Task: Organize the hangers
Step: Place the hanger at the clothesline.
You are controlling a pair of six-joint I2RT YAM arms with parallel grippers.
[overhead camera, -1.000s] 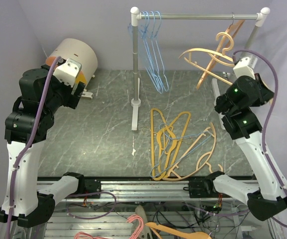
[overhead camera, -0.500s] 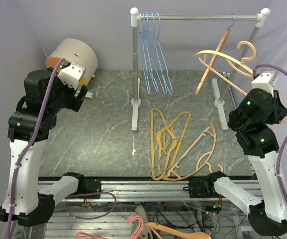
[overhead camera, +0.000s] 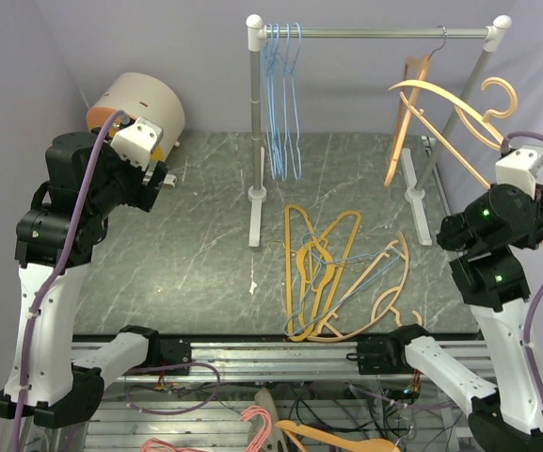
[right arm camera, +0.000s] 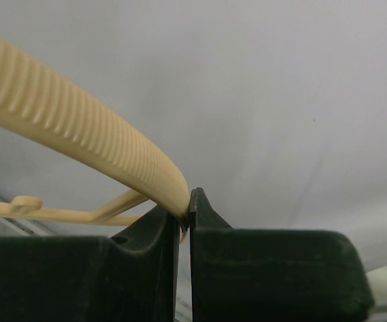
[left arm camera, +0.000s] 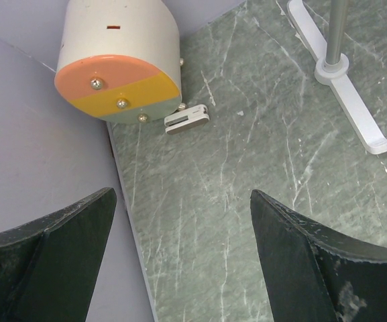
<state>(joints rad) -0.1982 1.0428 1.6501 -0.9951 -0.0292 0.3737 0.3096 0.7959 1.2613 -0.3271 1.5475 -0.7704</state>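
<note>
My right gripper (right arm camera: 185, 208) is shut on the end of a ribbed tan hanger (right arm camera: 79, 127). It holds that tan hanger (overhead camera: 450, 108) in the air at the far right, just in front of the rack's rail (overhead camera: 365, 31), hook up. Light-blue wire hangers (overhead camera: 280, 104) hang at the rail's left end. An orange hanger (overhead camera: 405, 104) hangs near the right end. A tangled pile of orange, tan and blue hangers (overhead camera: 337, 273) lies on the table. My left gripper (left arm camera: 183, 194) is open and empty, high over the table's far left corner.
A beige cylinder (left arm camera: 119, 60) with an orange and yellow end lies in the far left corner, a small white clip (left arm camera: 186, 119) beside it. The rack's white feet (overhead camera: 257, 217) stand on the marble table (overhead camera: 186, 254). Walls close the left and back. Pink hangers (overhead camera: 252, 428) lie below the table.
My right arm has swung right and toward the front with the tan hanger, lifting it away from the orange one, which now hangs straighter. The blue hangers swayed left. The left arm barely shifted.
</note>
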